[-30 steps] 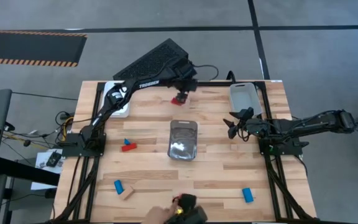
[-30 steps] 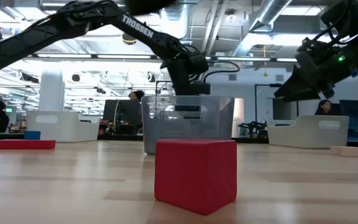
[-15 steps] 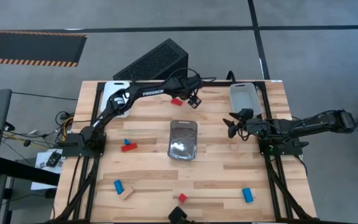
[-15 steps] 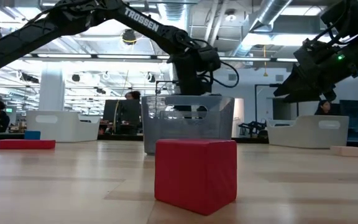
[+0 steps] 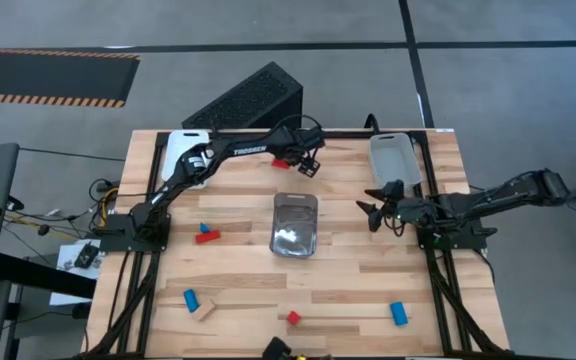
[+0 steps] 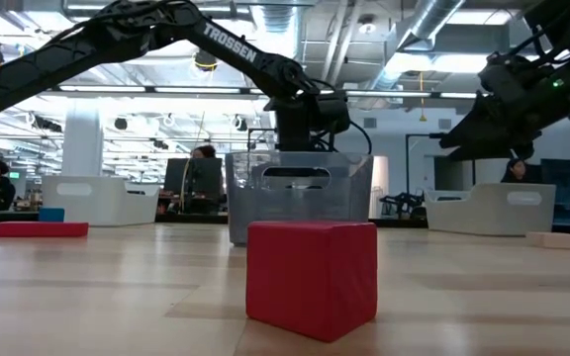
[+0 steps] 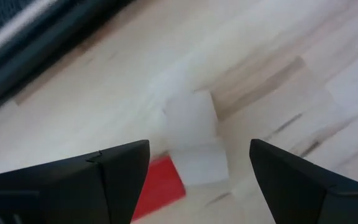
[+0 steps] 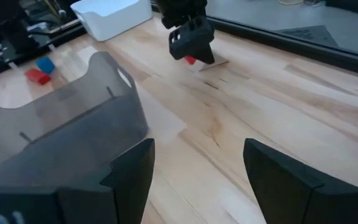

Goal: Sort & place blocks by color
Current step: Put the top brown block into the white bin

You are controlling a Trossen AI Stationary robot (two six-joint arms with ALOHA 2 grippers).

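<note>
Left gripper hangs just beyond the clear tray, jaws wide over a red block. Right gripper waits beside that tray, jaws wide and empty too.

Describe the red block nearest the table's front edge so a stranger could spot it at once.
Start at the clear tray in the middle of the table and move toward the front edge. There a small red cube sits alone on bare wood, between a blue block and another blue block; it is the only red one there.
</note>
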